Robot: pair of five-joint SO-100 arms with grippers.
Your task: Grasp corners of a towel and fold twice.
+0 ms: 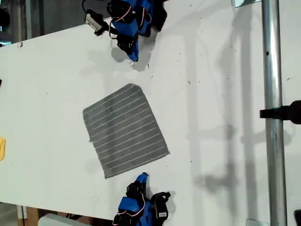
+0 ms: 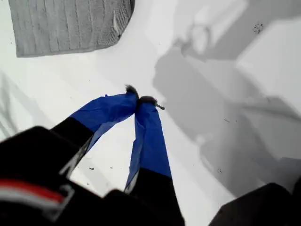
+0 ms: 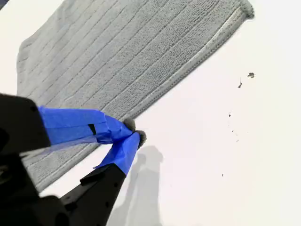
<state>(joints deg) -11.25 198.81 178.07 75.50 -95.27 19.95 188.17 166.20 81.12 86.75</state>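
Observation:
The grey striped towel (image 1: 124,131) lies flat and unfolded on the white table (image 1: 211,94), turned at an angle. My first gripper (image 1: 134,57) is shut and empty, hovering over bare table a short way from the towel's far corner (image 1: 135,86). In its own view the fingertips (image 2: 149,100) touch and the towel (image 2: 66,23) lies beyond them. My second gripper (image 1: 143,177) is shut on nothing, just off the towel's near edge. Its wrist view shows the tips (image 3: 128,124) beside the towel's hem (image 3: 117,52), with one corner (image 3: 247,8) farther off.
A metal pole (image 1: 273,113) with a black clamp (image 1: 284,113) runs down the exterior view's right. A yellow object (image 1: 2,148) pokes in at that view's left edge. The table's edge runs behind my first arm and in front of my second arm.

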